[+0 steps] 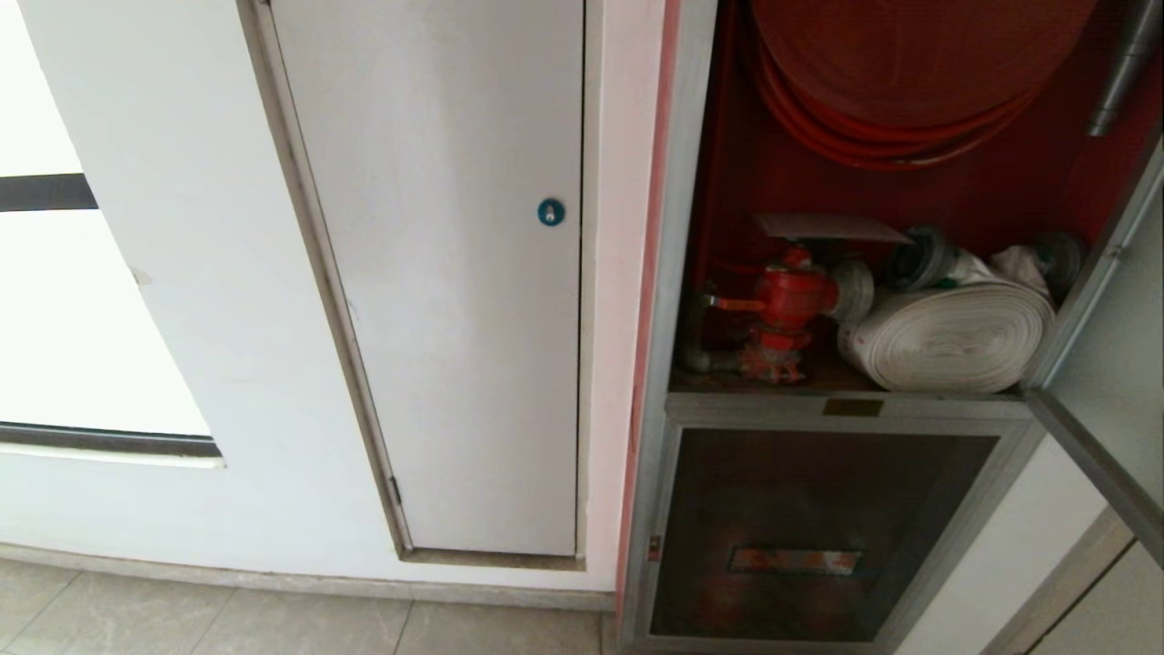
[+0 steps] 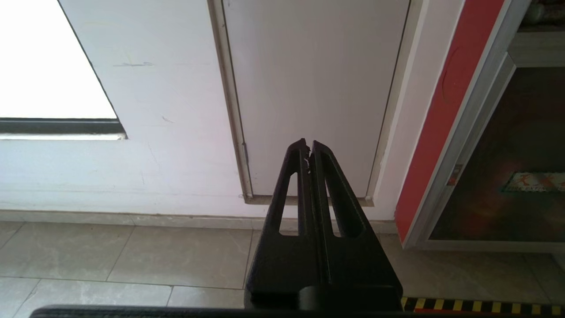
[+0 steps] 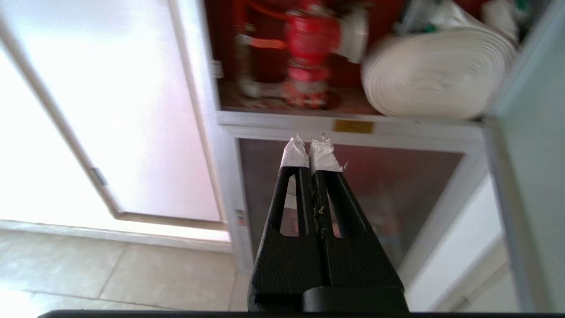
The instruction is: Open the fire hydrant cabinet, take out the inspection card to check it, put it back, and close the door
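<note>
The fire hydrant cabinet [image 1: 677, 227] stands open, red inside, with a coiled red hose [image 1: 909, 73], a red valve [image 1: 791, 296] and a rolled white hose [image 1: 950, 337]. The inspection card [image 1: 832, 227] lies flat on top of the valve. The door [image 1: 1105, 364] is swung out at the right edge. Neither arm shows in the head view. My right gripper [image 3: 310, 148], shut and empty with taped tips, hangs in front of the lower panel, below the valve [image 3: 309, 39] and the white hose [image 3: 437, 73]. My left gripper [image 2: 308, 145] is shut and empty, facing the white door.
A plain white door [image 1: 455, 273] with a round blue lock [image 1: 550, 212] lies left of the cabinet. Under the cabinet shelf is a lower dark panel [image 1: 818, 528] with a small orange label. Grey floor tiles [image 2: 132, 251] run along the wall.
</note>
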